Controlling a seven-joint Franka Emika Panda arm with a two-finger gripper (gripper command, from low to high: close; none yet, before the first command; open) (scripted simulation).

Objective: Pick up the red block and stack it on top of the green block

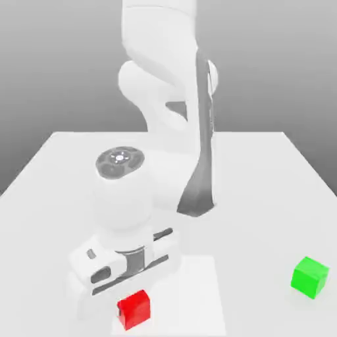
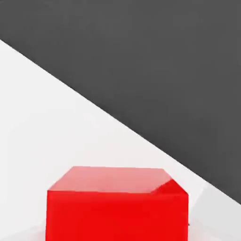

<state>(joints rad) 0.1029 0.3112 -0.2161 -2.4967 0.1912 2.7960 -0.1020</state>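
1. Exterior view puts the gripper [image 1: 131, 299] low over the table [image 1: 263, 197], right at the red block [image 1: 134, 309] — whether its fingers are spread or closed, I cannot tell.
2. Red block sits directly under the hand, on the table.
3. Green block [image 1: 309, 277] rests well apart, toward the exterior view's right — the carry goes that way.

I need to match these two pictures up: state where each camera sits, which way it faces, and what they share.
Exterior view: off the arm, above the white table, looking down across it at the arm's front; shows the arm, the hand low over the red block, and the green block toward this view's right.
Hand view: on the hand, close to the red block, facing down at the table, with its edge and dark surroundings in view.
Shared: the red block and table.
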